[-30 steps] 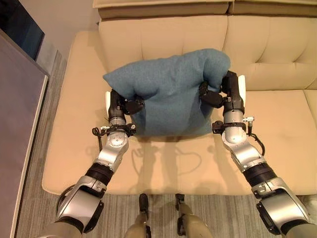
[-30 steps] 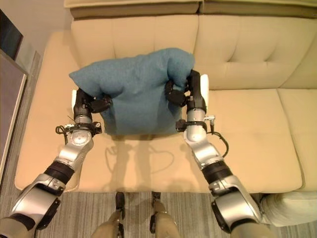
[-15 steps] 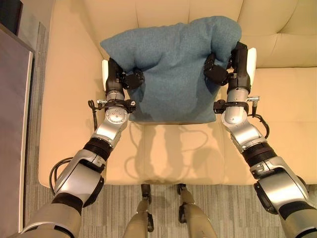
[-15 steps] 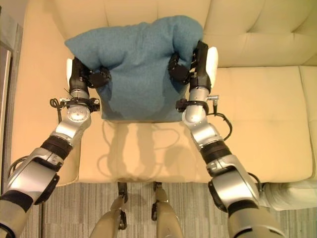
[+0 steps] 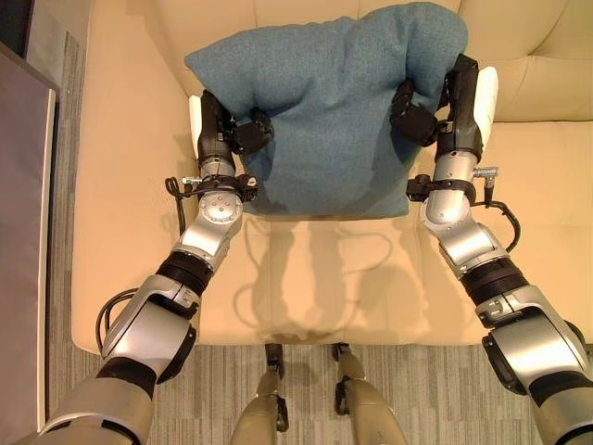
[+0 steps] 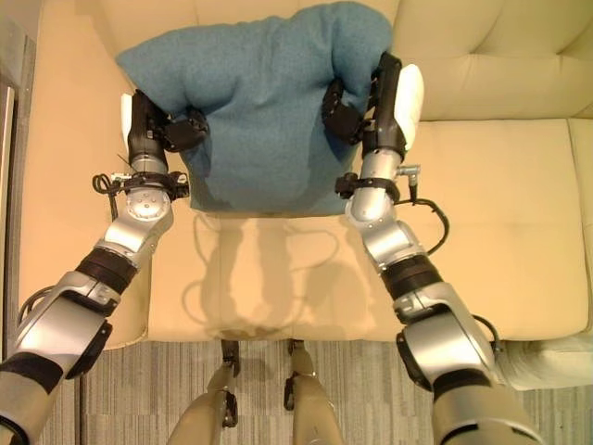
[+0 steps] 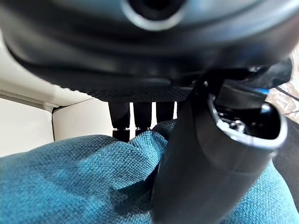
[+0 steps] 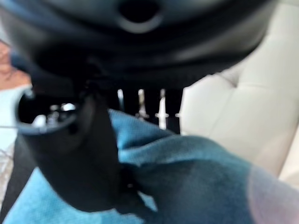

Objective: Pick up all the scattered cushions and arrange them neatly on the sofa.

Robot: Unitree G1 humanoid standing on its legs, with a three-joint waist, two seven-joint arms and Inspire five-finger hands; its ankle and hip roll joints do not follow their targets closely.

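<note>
A teal cushion (image 5: 329,111) is held up over the cream sofa's seat (image 5: 315,278), its top near the backrest (image 5: 519,46). My left hand (image 5: 222,139) pinches the cushion's left edge and my right hand (image 5: 445,107) pinches its right edge. In the left wrist view the thumb (image 7: 205,163) presses into the teal fabric (image 7: 70,177) with the fingers (image 7: 140,114) behind the fold. The right wrist view has the thumb (image 8: 79,154) dug into the cushion (image 8: 196,177) in the same way. The cushion's lower edge hangs just above the seat.
The sofa's left armrest (image 5: 111,139) borders a strip of grey striped carpet (image 5: 65,232) and a dark panel (image 5: 18,278) at the far left. More seat (image 5: 547,185) stretches to the right. A pale object (image 6: 547,366) lies on the floor at the lower right.
The view has shifted forward over the sofa. Both hands have carried the cushion further toward the backrest, still gripping its two sides.
</note>
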